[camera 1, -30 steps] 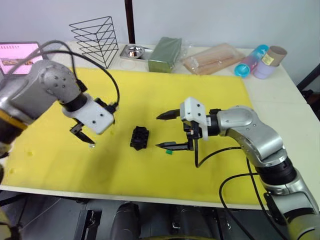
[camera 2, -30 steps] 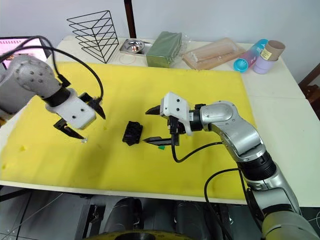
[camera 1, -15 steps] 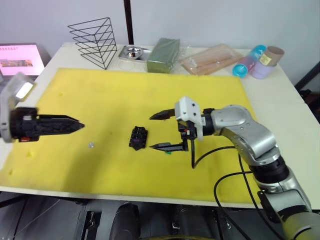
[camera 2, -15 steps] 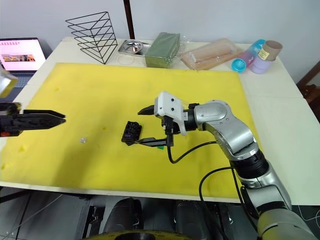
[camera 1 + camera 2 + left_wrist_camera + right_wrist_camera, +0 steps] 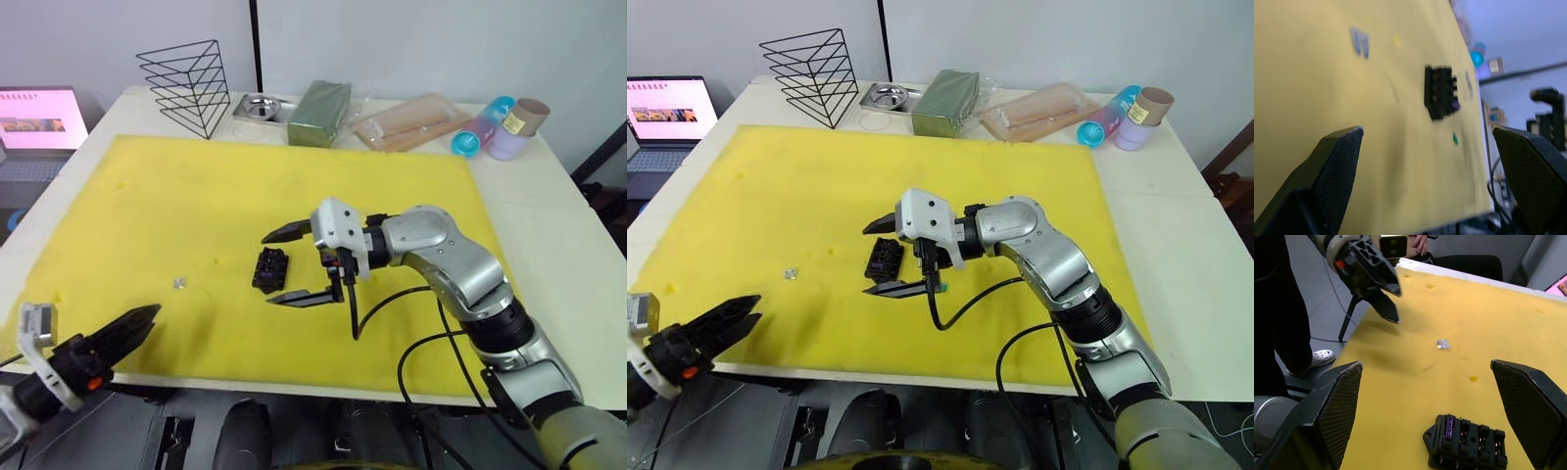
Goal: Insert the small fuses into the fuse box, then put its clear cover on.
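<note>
Right arm extended over yellow mat, fingers spread; left arm low at near mat edge.

Right gripper (image 5: 287, 266) reaching across the yellow mat (image 5: 196, 196) from the right, forearm bent at elbow, fingers wide apart with nothing between them. Fuse box (image 5: 271, 269) resting on mat between the two fingertips, closer to the upper one, one purple fuse (image 5: 1448, 427) seated in an end slot. Green fuse (image 5: 942, 288) on mat just behind lower finger. Pale fuse (image 5: 179, 284) lying well beyond fingertips. Left gripper (image 5: 137, 321) held low past near mat edge, fingers apart and empty, pointing toward fuse box.
</note>
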`<state>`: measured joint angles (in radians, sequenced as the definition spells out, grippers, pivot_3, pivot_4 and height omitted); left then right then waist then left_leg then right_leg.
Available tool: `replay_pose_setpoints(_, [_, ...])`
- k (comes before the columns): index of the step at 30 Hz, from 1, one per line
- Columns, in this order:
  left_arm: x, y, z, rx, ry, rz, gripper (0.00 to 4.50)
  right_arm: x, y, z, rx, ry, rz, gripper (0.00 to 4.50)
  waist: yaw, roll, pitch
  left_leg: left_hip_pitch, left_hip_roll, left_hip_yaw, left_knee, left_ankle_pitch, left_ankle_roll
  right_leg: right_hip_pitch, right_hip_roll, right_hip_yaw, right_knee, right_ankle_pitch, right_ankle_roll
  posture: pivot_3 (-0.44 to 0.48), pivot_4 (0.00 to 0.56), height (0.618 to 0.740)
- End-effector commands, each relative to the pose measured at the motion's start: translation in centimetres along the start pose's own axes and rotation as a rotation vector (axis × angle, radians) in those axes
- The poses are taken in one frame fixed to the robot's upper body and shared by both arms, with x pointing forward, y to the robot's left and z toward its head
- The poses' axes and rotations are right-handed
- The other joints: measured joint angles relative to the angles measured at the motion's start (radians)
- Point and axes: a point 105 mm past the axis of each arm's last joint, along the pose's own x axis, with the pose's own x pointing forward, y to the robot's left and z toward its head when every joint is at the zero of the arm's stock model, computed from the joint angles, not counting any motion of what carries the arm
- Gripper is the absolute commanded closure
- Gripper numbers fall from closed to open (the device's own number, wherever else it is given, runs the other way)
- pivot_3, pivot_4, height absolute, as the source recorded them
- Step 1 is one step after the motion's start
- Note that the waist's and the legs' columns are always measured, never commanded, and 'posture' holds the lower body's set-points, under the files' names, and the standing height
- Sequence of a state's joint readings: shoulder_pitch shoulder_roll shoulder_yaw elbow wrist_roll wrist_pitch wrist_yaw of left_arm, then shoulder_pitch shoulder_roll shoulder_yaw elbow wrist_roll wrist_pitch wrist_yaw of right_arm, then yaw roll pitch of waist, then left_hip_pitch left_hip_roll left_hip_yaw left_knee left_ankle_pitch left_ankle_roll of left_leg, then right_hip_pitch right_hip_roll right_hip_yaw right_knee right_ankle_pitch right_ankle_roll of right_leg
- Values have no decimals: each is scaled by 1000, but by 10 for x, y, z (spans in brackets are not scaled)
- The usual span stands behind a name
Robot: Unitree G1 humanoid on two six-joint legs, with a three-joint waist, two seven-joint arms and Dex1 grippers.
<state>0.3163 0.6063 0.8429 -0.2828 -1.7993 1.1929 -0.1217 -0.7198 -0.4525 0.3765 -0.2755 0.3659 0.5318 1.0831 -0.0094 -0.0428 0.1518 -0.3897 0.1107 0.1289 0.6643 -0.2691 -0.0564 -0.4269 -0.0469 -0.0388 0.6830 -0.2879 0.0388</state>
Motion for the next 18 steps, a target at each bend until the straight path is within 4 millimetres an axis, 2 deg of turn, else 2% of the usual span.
replay_pose_setpoints(1, [19, 2, 16, 36, -99, 13, 35, -3, -2, 13, -40, -16, -6, 0, -2, 0, 0, 0, -1, 0, 0, 0, 0, 0, 1, 0, 0, -1, -1, 0, 150, 740])
replay_pose_setpoints(8, [37, 11, 8, -31, -78, 11, 35, -6, -5, 16, -36, -6, -16, 0, -9, 1, 0, 0, 0, 1, -1, 0, 0, -1, 3, 0, -1, 0, 1, 0, 150, 740])
replay_pose_setpoints(15, [26, 11, 13, -51, -125, 4, 35, -9, -7, 18, -35, 4, -23, 0, -6, 1, 0, 0, 0, 1, -1, 0, 0, -1, 2, 0, -1, 0, 1, 0, 150, 740])
replay_pose_setpoints(18, [24, 12, 9, -55, -102, 13, 35, -10, -7, 17, -32, 8, -26, 0, -6, 1, 0, 0, 0, 1, -1, 0, 0, -2, 2, 0, -1, 0, 1, 0, 150, 740])
